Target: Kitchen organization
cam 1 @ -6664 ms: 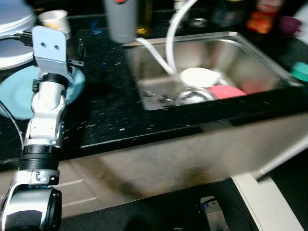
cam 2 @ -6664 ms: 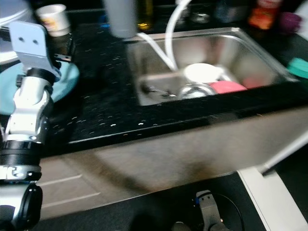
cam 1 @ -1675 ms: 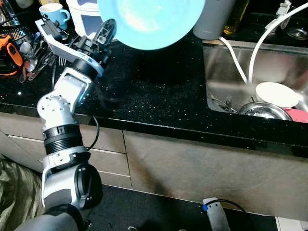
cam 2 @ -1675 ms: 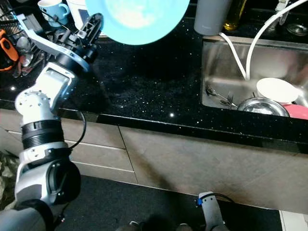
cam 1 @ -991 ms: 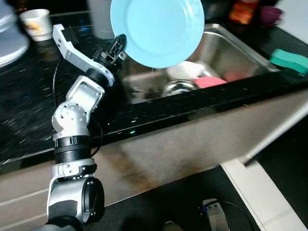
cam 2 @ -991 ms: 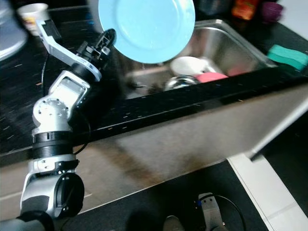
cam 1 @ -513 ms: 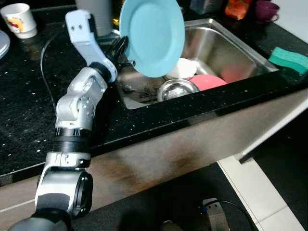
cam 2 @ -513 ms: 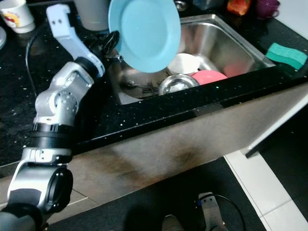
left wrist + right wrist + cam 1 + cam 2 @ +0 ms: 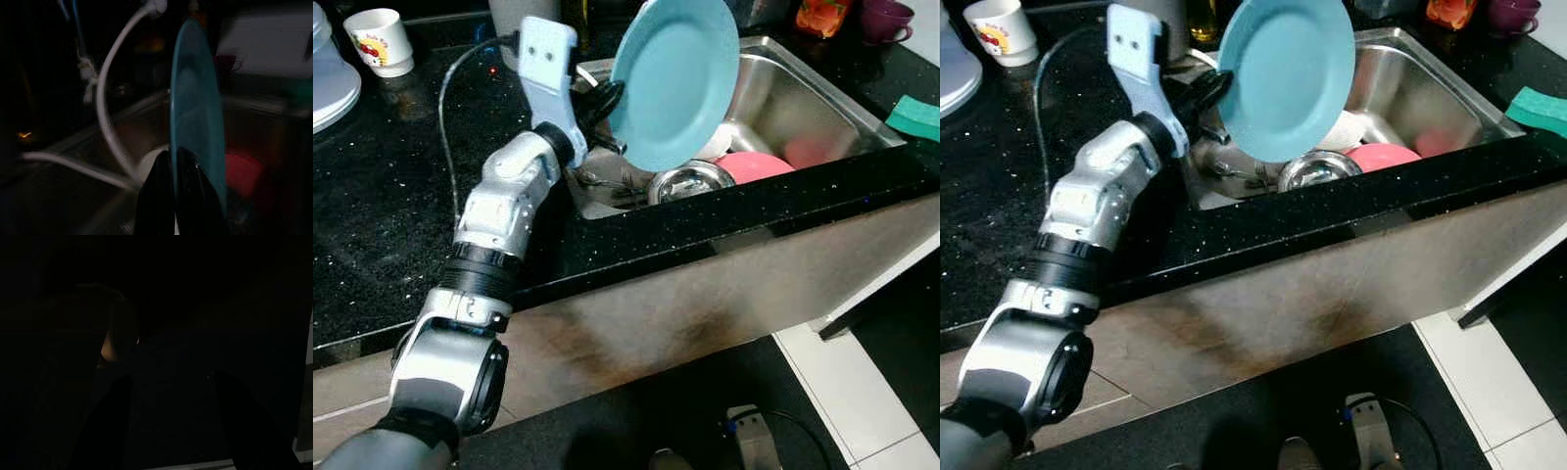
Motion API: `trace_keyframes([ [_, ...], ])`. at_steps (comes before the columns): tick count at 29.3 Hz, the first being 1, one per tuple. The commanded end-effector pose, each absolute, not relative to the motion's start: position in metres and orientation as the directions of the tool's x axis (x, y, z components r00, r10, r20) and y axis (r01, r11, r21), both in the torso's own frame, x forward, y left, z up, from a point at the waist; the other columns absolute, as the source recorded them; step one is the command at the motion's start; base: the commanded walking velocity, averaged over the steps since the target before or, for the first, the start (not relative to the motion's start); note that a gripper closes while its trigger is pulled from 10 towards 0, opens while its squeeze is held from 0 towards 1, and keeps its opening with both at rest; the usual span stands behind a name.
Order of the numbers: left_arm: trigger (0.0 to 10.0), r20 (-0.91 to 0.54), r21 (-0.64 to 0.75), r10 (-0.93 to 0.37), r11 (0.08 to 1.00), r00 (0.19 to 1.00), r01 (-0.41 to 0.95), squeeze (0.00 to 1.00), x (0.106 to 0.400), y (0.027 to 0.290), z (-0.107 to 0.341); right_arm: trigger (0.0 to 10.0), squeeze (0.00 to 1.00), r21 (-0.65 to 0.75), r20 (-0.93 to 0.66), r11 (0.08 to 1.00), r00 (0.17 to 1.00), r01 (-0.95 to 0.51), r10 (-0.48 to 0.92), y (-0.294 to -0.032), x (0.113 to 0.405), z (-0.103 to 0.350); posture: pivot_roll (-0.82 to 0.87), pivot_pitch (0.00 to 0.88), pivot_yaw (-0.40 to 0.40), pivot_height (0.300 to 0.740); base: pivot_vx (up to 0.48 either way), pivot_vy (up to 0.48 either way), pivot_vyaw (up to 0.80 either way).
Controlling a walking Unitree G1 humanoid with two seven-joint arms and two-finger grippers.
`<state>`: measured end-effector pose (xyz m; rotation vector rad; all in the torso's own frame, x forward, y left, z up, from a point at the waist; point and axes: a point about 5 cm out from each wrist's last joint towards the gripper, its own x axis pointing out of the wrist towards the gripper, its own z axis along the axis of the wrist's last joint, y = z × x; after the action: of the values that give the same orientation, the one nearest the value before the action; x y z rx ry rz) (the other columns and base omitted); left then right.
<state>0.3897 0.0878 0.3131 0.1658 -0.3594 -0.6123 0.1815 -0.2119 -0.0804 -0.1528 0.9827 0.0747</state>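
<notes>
Both head views are evenly lit from above and fairly sharp, with white glints speckling the black worktop and soft glare on the steel sink wall. The left wrist view is dim and grainy; the blue plate edge and white hose are smeared. The right wrist view is nearly black, with one faint orange glow

You will find no legible text here: the small white cup on the black speckled counter carries a red and yellow print, too blurred to read.
</notes>
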Motion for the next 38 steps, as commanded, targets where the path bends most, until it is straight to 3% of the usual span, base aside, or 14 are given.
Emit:
trace_keyframes([
  [1,10.0,0.267,0.336,-0.525,0.837,0.808,0.432,0.0,0.397,0.098,0.312,10.0,0.0,-0.086,-0.846,0.989,0.533,-0.118,-0.01,-0.212,0.171,-0.085,-0.02,0.223,0.038,0.74,0.0,0.0,0.0],
  [6,10.0,0.262,0.44,-0.485,0.83,0.835,0.344,0.0,0.402,0.105,0.313,10.0,0.0,-0.086,-0.845,0.989,0.535,-0.116,-0.01,-0.212,0.171,-0.085,-0.02,0.226,0.039,0.74,0.0,0.0,0.0],
  [13,10.0,0.273,0.488,-0.616,0.751,0.739,0.445,0.0,0.398,0.086,0.313,10.0,0.0,-0.086,-0.843,0.989,0.538,-0.117,-0.009,-0.211,0.171,-0.085,-0.03,0.227,0.045,0.74,0.0,0.0,0.0],
  [14,10.0,0.273,0.481,-0.641,0.737,0.717,0.475,0.15,0.397,0.082,0.312,10.0,0.0,-0.086,-0.842,0.99,0.539,-0.116,-0.01,-0.211,0.171,-0.085,-0.03,0.227,0.045,0.74,0.0,0.0,0.0],
  [16,10.0,0.271,0.467,-0.679,0.713,0.682,0.524,0.98,0.397,0.074,0.309,10.0,0.0,-0.086,-0.841,0.99,0.541,-0.113,-0.011,-0.21,0.171,-0.085,-0.03,0.227,0.049,0.74,0.0,0.0,0.0],
  [19,10.0,0.261,0.468,-0.688,0.704,0.677,0.534,1.0,0.397,0.072,0.306,10.0,0.0,-0.086,-0.84,0.99,0.542,-0.112,-0.012,-0.21,0.171,-0.085,-0.03,0.227,0.049,0.74,0.0,0.0,0.0],
  [25,10.0,0.258,0.492,-0.679,0.705,0.687,0.512,1.0,0.398,0.072,0.305,10.0,0.0,-0.084,-0.838,0.991,0.545,-0.105,-0.013,-0.21,0.17,-0.086,-0.03,0.228,0.055,0.74,0.0,0.0,0.0],
  [26,10.0,0.291,0.48,-0.662,0.726,0.691,0.493,0.36,0.399,0.077,0.311,10.0,0.0,-0.084,-0.838,0.991,0.546,-0.105,-0.013,-0.209,0.17,-0.086,-0.03,0.227,0.055,0.74,0.0,0.0,0.0],
  [27,10.0,0.291,0.48,-0.662,0.726,0.691,0.493,0.36,0.399,0.077,0.311,10.0,0.0,-0.084,-0.838,0.991,0.546,-0.105,-0.013,-0.209,0.17,-0.086,-0.03,0.227,0.055,0.74,0.0,0.0,0.0],
  [28,10.0,0.312,0.461,-0.651,0.741,0.692,0.488,0.0,0.399,0.079,0.315,10.0,0.0,-0.084,-0.838,0.991,0.546,-0.104,-0.013,-0.209,0.17,-0.086,-0.03,0.227,0.055,0.74,0.0,0.0,0.0],
  [31,10.0,0.394,0.349,-0.625,0.78,0.674,0.52,0.0,0.397,0.087,0.327,10.0,0.0,-0.084,-0.837,0.991,0.546,-0.105,-0.013,-0.209,0.17,-0.086,-0.03,0.222,0.055,0.74,0.0,0.0,0.0],
  [32,10.0,0.467,0.217,-0.601,0.789,0.648,0.575,0.0,0.394,0.094,0.337,10.0,0.0,-0.083,-0.837,0.991,0.548,-0.103,-0.013,-0.209,0.171,-0.086,-0.03,0.219,0.053,0.74,0.0,0.0,0.0],
  [38,10.0,0.582,0.025,-0.612,0.672,0.536,0.74,0.0,0.378,0.098,0.348,10.0,0.0,-0.084,-0.836,0.991,0.549,-0.107,-0.012,-0.209,0.173,-0.085,-0.02,0.204,0.043,0.74,0.0,0.0,0.0],
])
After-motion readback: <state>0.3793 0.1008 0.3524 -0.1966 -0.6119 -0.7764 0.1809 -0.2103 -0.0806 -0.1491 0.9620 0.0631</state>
